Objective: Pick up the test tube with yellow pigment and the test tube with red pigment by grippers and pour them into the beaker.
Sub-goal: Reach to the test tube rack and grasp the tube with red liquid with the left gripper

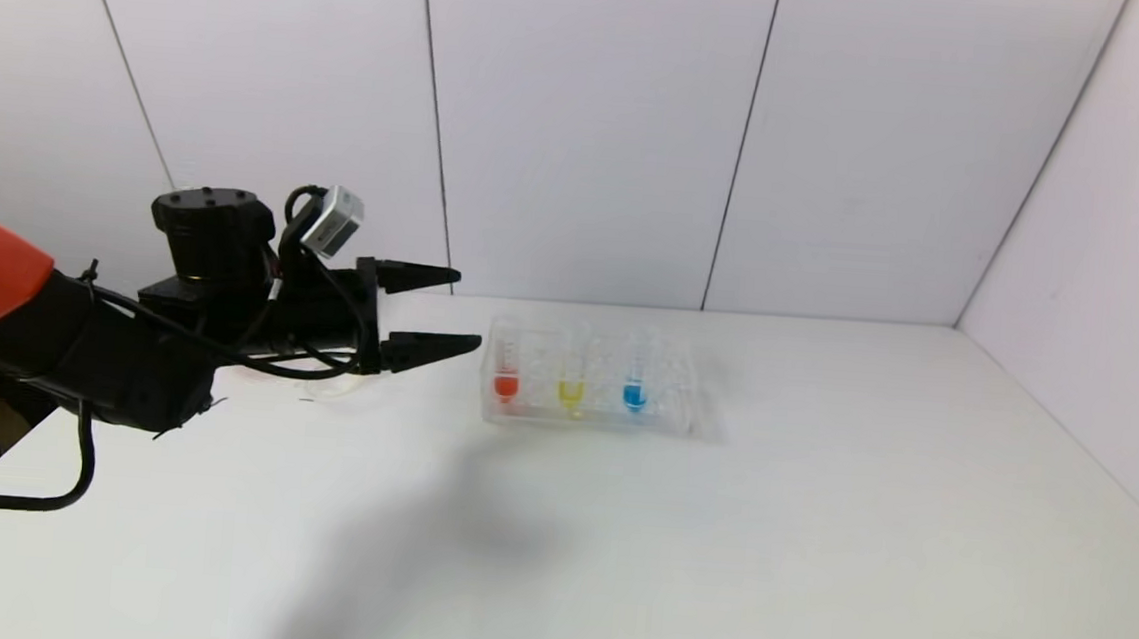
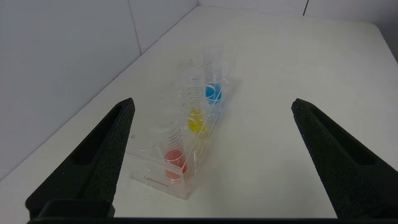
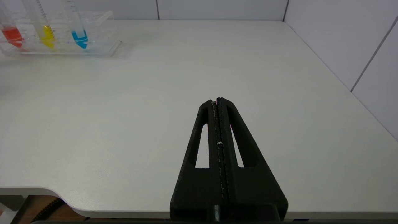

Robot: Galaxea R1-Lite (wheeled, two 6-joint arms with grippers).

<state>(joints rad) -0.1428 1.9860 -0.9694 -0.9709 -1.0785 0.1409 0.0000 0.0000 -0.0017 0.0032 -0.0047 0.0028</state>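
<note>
Head view: left gripper (image 1: 457, 310) hovers just beside the rack (image 1: 663, 416), fingers spread wide and empty, apparently lined up to take the test tube with red pigment (image 1: 507, 373); test tube with yellow pigment (image 1: 572, 385) stands next to it; right gripper (image 3: 217, 101) parked over the counter (image 3: 155, 109), fingers closed, empty; beaker partly visible behind the left gripper.

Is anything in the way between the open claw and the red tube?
Nothing visible is. The left gripper hangs open beside the clear rack, and the test tube with red pigment stands at the rack's nearest end, ahead of the yellow and blue tubes. Only bare table lies between.
</note>
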